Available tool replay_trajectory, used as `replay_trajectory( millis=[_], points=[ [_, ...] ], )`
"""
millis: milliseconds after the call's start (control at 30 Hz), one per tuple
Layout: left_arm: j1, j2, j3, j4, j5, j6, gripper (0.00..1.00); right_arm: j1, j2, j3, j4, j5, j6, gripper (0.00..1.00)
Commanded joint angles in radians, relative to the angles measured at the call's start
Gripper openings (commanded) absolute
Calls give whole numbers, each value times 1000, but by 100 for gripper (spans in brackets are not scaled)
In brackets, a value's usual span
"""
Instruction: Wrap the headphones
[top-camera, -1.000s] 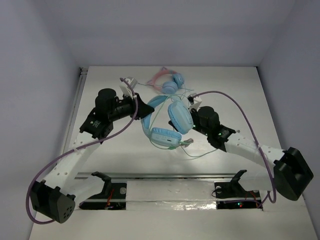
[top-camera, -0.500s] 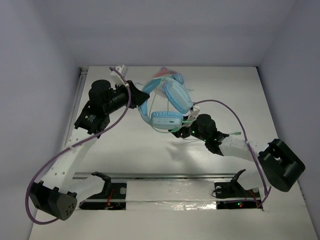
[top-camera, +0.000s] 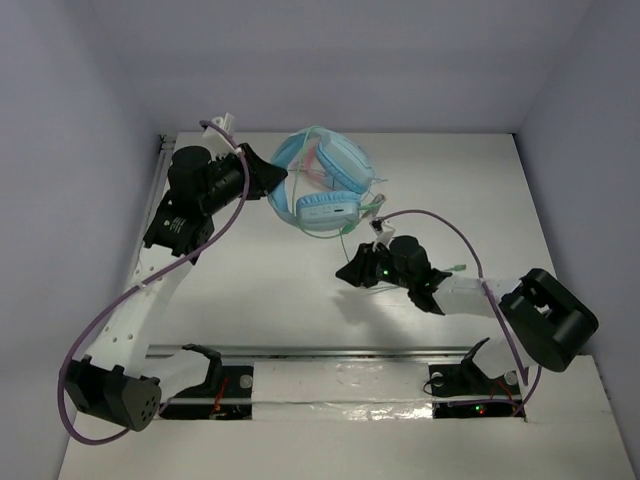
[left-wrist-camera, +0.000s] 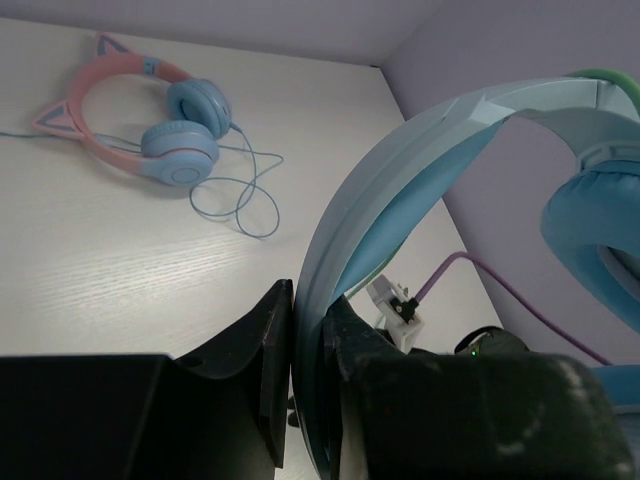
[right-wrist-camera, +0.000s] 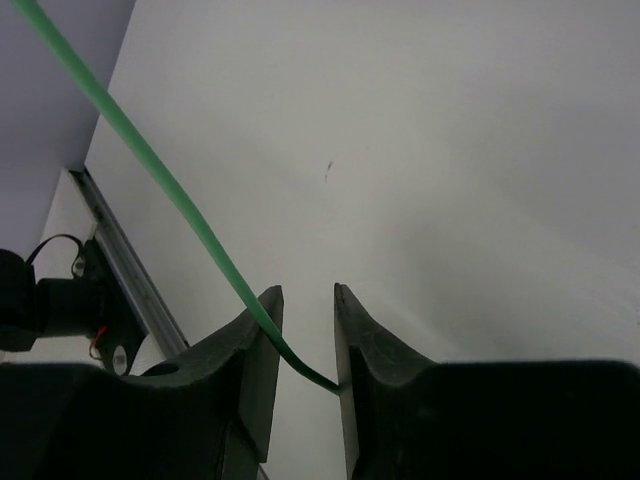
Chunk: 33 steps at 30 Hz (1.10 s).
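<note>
**A:** White table (top-camera: 300, 300), grey walls on three sides. The headphones (top-camera: 322, 190) are held up off it toward the back, by the headband (left-wrist-camera: 400, 190), which is pinched between the closed fingers of the left gripper (left-wrist-camera: 308, 390). The cups (top-camera: 330, 210) hang to the right of that grip.

**B:** And the right gripper (right-wrist-camera: 308, 340)?

**A:** Its fingers are set narrow, with a gap between them. The green cable (right-wrist-camera: 150, 170) is seen running down into that gap. Whether it is actually clamped cannot be told.

**B:** So what can go wrong?

**A:** If the cable is only threaded through, it can be lost from the gap as soon as it is led round the headband, and the loop is then dropped slack. If it is clamped and drawn too hard, the headband can be twisted in the left fingers, since only a thin edge is pinched.

**B:** Anything else nearby?

**A:** The pink pair (left-wrist-camera: 140, 120) lies on the table behind, its thin cable (left-wrist-camera: 235, 190) curled beside it. A low swing of the cups could snag it.
</note>
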Motion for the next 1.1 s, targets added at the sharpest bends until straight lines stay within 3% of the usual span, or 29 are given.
replay_trajectory(
  millis=[0, 67, 200, 267, 400, 667, 833, 1067],
  points=[
    [15, -10, 96, 72, -58, -49, 0, -5, 6, -28, 106, -87, 35, 32],
    [35, -10, 93, 79, -88, -52, 0, -5, 24, -31, 115, -142, 48, 28],
    [59, -11, 30, 159, -134, -120, 0, 17, 55, -23, 157, -225, 68, 4],
    [60, -11, 19, 168, -212, -131, 0, 63, 20, -35, 178, -212, 93, 1],
    [60, -33, -86, 272, -374, -202, 0, 107, -37, -29, 97, -182, 98, 0],
    [60, -14, -218, 394, -531, -296, 0, 198, -118, 79, -170, -75, 58, 1],
    [41, 12, -269, 372, -649, -255, 0, 287, -135, 199, -429, -11, 25, 1],
    [-60, 10, -307, 204, -868, -171, 0, 370, -178, 391, -786, 80, -15, 1]
  ],
)
